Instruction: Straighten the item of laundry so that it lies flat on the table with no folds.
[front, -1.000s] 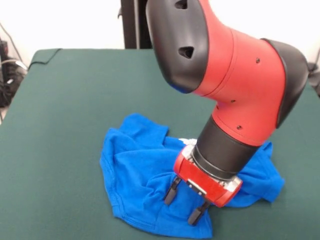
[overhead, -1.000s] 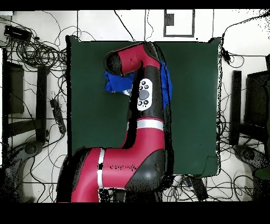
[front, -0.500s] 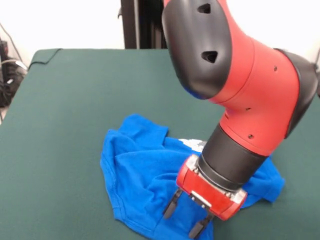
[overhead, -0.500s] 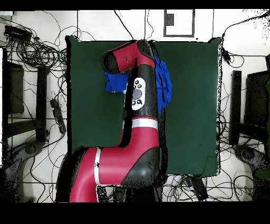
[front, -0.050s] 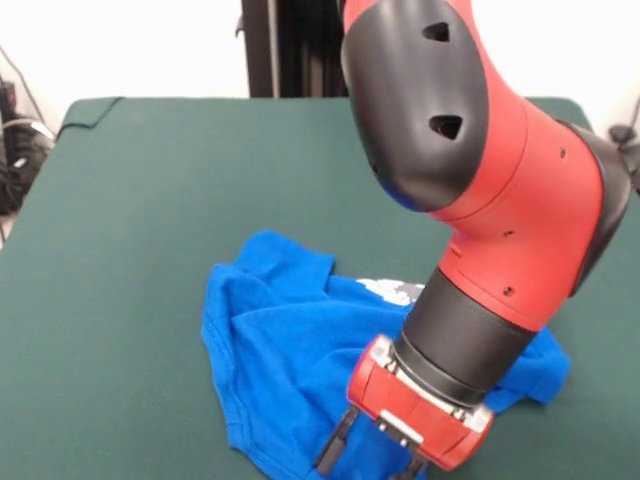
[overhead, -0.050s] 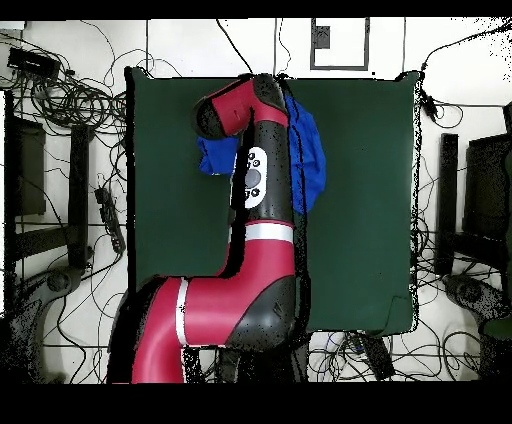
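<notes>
One crumpled blue shirt (front, -0.050s: 290, 350) lies bunched on the near half of the green table (front, -0.050s: 130, 190), folded over itself, so most of its print is hidden. Only a white-grey scrap (front, -0.050s: 392, 290) shows, and no lettering can be read. The gripper (front, -0.050s: 370, 460) hangs low over the near hem with fingers spread and nothing between them, probably lining up to pinch an edge and pull it flat.

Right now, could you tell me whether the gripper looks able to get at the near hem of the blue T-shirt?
Probably yes: the gripper hangs directly over the crumpled T-shirt near its front edge, fingers spread, with nothing between them and the cloth on the table.
</notes>
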